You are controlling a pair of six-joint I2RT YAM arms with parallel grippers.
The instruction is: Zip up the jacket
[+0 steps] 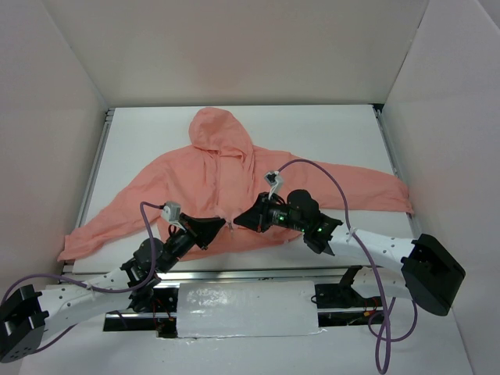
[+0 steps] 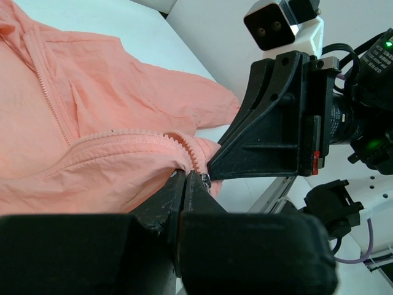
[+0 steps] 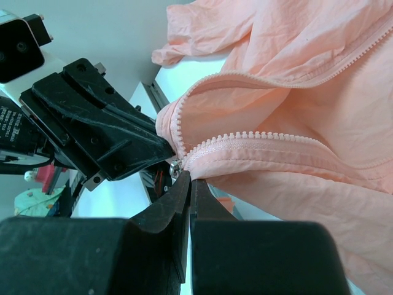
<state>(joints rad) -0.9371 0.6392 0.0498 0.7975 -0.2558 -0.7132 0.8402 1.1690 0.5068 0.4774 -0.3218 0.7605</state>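
The salmon-pink hooded jacket lies spread on the white table, hood at the back, sleeves out to both sides. Its zipper is open along the front. My left gripper is shut on the jacket's bottom hem at the zipper's lower end, where the small metal slider sits. My right gripper meets it from the right and is shut on the hem of the other zipper side. The two grippers almost touch. The slider also shows in the right wrist view.
The white table has metal rails along its left and right edges and along the near edge. White walls stand on three sides. The jacket's sleeves reach close to both side edges.
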